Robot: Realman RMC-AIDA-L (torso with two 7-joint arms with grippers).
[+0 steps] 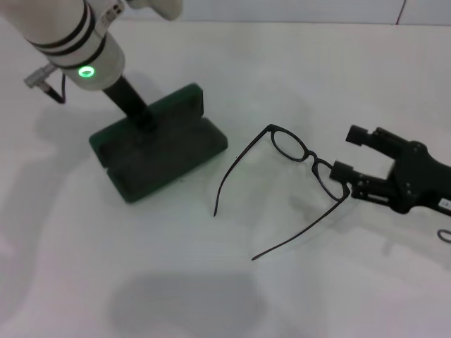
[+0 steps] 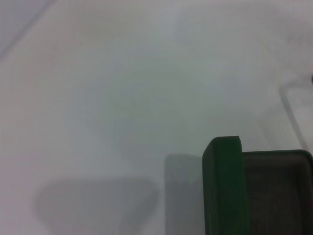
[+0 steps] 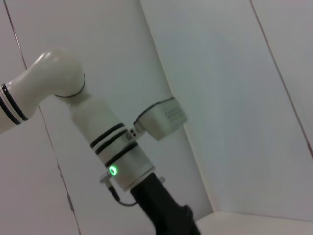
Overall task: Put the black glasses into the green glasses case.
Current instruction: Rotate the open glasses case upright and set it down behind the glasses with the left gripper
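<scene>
**Right tool above the glasses, case open**

Nearest to the robot, the two temple arms of the black glasses (image 1: 299,158) lie unfolded on the white worktop (image 1: 176,296), pointing toward the robot. The frame rests lens-side away, between the case and the right arm. The right tool (image 1: 347,162) hovers above the lens on its side; its two fingers are spread, one high above the frame's corner, the other well clear of it. The glasses are not pinched yet.

Farther back, on the left, the green glasses case (image 1: 158,144) lies open with its lid standing up. The left tool (image 1: 139,113) reaches down to the case at the hinge side; whether to steady it or to move it, and whether its fingers are spread or pressed together, I cannot tell.

Whether the step in hand is the grasp of the glasses or moving the case with the left tool, I cannot tell. If it is the glasses, the next move calls for closing on the thin frame without pushing it, then lifting and carrying it to the case; if it is the case, for bringing it over to the glasses and letting it go.

Count: one pair of glasses, one case, two tools.
</scene>
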